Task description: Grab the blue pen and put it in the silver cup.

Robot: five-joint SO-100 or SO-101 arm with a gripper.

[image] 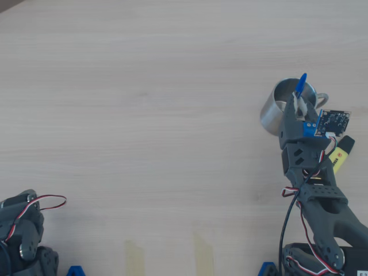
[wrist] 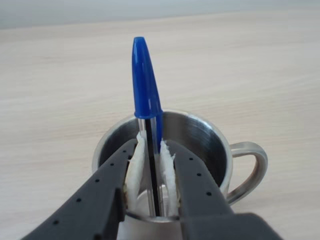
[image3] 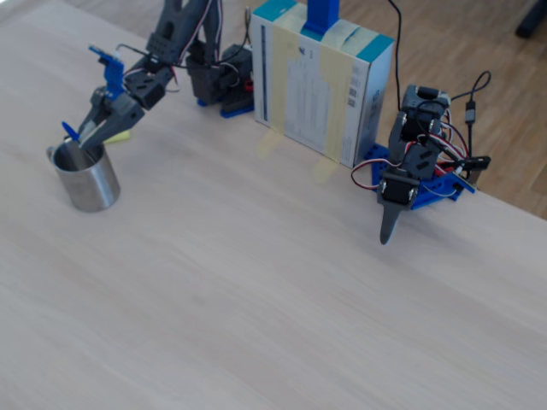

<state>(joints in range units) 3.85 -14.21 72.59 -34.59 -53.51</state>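
From where I stand the job looks nearly finished: the gripper (wrist: 150,170) is clamped on the blue pen (wrist: 146,90), its two white-padded fingers (wrist: 134,167) pressed against the clear barrel just below the cap, and the pen stands almost upright with its lower end already down inside the silver cup (wrist: 205,137). In the wrist view the barrel runs past the near rim and into the shiny interior, while the blue cap pokes well above the rim; I cannot see whether the tip touches the bottom. From overhead the gripper (image: 299,103) hangs right over the mouth of the cup (image: 270,115), with the pen's cap (image: 301,84) tilted toward the far rim, and the mug's loop handle juts out to the right in that view. The side camera tells the same story: the arm reaches down to the cup (image3: 85,184) at the left of the wooden table (image3: 256,282), and a speck of blue pen (image3: 68,131) shows at the rim. So the picking up and carrying are done, I would say, and what remains is only to let go so the pen drops and leans against the wall, then to lift the arm clear without knocking the mug. A yellow highlighter (image: 340,154) lies beside the arm, untouched, and a second, idle arm (image3: 410,171) sits by a box (image3: 320,81) well away.
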